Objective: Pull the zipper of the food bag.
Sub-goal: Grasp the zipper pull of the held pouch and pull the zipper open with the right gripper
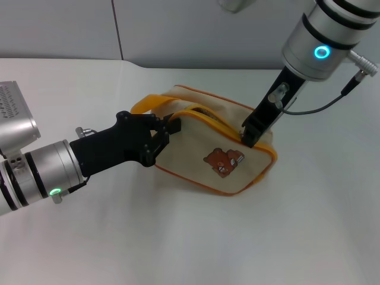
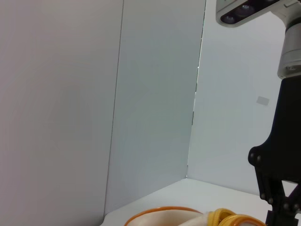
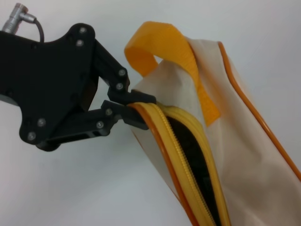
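Note:
The beige food bag [image 1: 196, 155] with orange piping and a brown bear picture [image 1: 222, 161] lies on the white table. Its yellow zipper [image 1: 205, 114] curves along the top edge. In the right wrist view the zipper [image 3: 188, 169] is parted and shows the dark inside of the bag [image 3: 244, 155]. My left gripper [image 1: 171, 126] is shut on the bag's left end at the piping, as the right wrist view [image 3: 138, 107] shows. My right gripper [image 1: 248, 140] is closing on the zipper near the bag's right end. The pull tab is hidden by its fingers.
The yellow strap handle [image 1: 151, 102] loops up behind my left gripper and also shows in the right wrist view [image 3: 164, 42]. The white table [image 1: 178, 243] spreads around the bag. A grey wall stands behind. The left wrist view shows the right arm [image 2: 282, 141].

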`<control>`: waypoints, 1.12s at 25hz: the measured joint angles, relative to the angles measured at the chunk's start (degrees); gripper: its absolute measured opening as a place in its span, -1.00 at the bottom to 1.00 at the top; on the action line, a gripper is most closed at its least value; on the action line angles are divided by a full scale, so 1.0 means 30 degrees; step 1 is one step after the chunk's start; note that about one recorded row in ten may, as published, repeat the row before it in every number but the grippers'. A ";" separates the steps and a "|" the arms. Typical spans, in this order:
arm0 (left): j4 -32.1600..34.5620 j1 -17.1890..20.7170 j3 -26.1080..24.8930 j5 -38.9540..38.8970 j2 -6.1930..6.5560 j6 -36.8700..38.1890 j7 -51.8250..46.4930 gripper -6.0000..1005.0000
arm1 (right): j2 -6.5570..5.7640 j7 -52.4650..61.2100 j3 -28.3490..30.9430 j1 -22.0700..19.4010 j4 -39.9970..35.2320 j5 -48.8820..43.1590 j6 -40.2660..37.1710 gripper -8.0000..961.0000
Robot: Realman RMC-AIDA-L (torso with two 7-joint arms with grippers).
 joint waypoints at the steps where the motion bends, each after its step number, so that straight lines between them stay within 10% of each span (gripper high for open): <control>1: 0.0001 -0.0004 0.0002 0.0000 0.0000 0.0010 0.0000 -0.89 | 0.0000 0.0000 0.0000 0.0000 0.0000 0.0000 0.0000 -0.84; 17: -0.0012 0.0158 -0.0476 0.0016 0.0058 0.0069 0.0000 -0.89 | -0.0460 -0.0365 -0.0259 -0.1496 -0.0327 -0.1892 -0.0457 -0.97; 28: -0.0397 0.0490 -0.0389 0.0201 0.0027 -0.0230 0.0000 -0.89 | -0.0739 -0.3985 0.4190 -0.4101 -0.1308 0.1747 -0.0555 -0.93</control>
